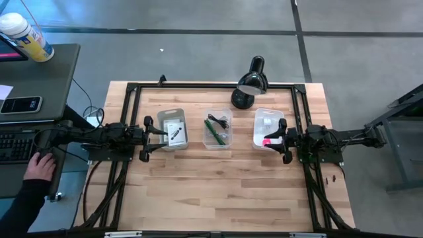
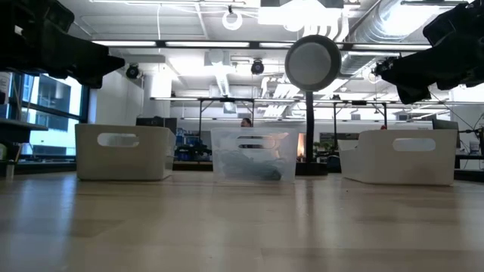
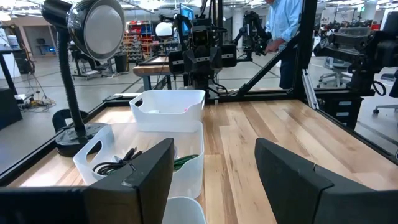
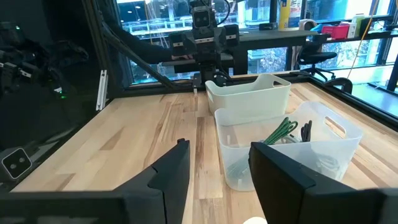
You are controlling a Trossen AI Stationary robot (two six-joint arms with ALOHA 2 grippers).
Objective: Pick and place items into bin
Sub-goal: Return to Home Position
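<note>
Left claw (image 3: 214, 155), dark, two-fingered: about half open, nothing in it. It hangs well above the wooden bench (image 1: 218, 192) by its left edge, aimed along the row of bins. Right claw (image 4: 219, 152): less than half open and empty, by the right edge, facing back across. My read is that both are parked high at the sides to keep off the bins, and open because there is nothing to carry.

Just under the left claw is the pale grey plastic bin (image 1: 173, 111), with white cards with a black part (image 1: 175, 132) lying inside. The clear plastic bin (image 1: 217, 110) sits mid-row, holding the bundle of thin green strands and the black cable (image 1: 218, 121). The white plastic bin (image 1: 268, 111) under the right claw holds a white block (image 1: 266, 123) and a pink piece (image 1: 269, 141).

A black desk lamp (image 1: 250, 82) stands at the bench edge behind the row, its head tipped toward the bins, presumably to light them.

No loose item shows on the bench top, so the sorting looks finished.
</note>
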